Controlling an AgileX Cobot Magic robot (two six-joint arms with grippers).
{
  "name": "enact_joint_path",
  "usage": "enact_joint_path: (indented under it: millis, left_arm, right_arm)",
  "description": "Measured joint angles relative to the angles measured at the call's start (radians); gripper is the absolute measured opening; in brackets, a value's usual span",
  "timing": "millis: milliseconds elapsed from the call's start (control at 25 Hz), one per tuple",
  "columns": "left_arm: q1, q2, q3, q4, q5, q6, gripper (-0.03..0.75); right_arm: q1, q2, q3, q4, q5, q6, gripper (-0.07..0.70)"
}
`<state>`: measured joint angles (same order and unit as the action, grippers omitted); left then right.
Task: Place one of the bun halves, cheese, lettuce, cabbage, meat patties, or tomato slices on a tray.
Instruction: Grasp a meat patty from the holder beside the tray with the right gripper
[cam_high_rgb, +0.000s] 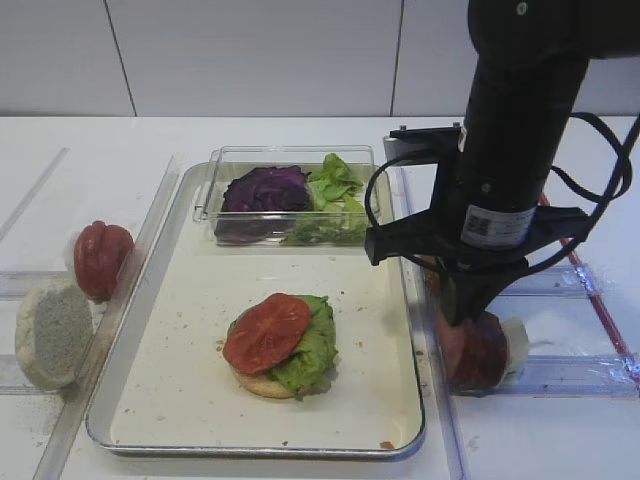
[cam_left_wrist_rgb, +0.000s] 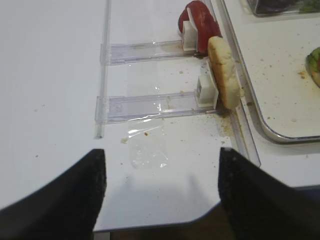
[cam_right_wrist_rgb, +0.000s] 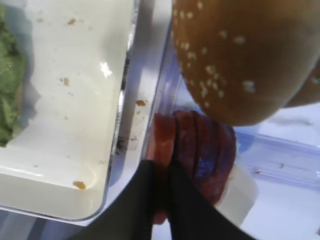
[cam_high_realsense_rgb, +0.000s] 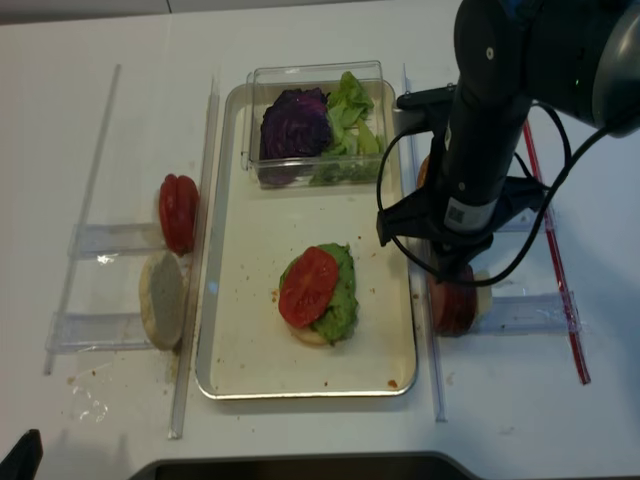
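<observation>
Jaws: the right gripper (cam_right_wrist_rgb: 160, 172) is seen clenched on the edge of one round, pink-faced, brown-rimmed meat patty (cam_right_wrist_rgb: 167, 145); the left gripper (cam_left_wrist_rgb: 161, 172) is spread wide, with nothing held.
Stack: the remaining meat patties (cam_right_wrist_rgb: 212, 150) are stood on edge, pressed against the gripped one, in a clear plastic rack (cam_right_wrist_rgb: 280, 155) beside the tray.
Risk: neighbouring discs may be dragged out or toppled if stuck together.
Bun: the sesame-seeded golden bun half (cam_right_wrist_rgb: 250, 55) could be knocked.
Tray: the silver metal tray (cam_high_rgb: 404, 300) rim may be clipped in transfer.
</observation>
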<state>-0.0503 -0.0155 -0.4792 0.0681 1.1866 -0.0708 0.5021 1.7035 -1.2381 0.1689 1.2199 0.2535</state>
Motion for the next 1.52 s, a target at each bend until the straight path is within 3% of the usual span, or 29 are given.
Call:
enact_joint_path:
  millis: [1520]
  left_arm:
    - [0.000, 0.000, 0.000, 0.000, 0.000, 0.000, 0.440]
  right_arm:
    - [0.000, -0.197, 0.003, 0.102, 0.006, -0.077, 0.078]
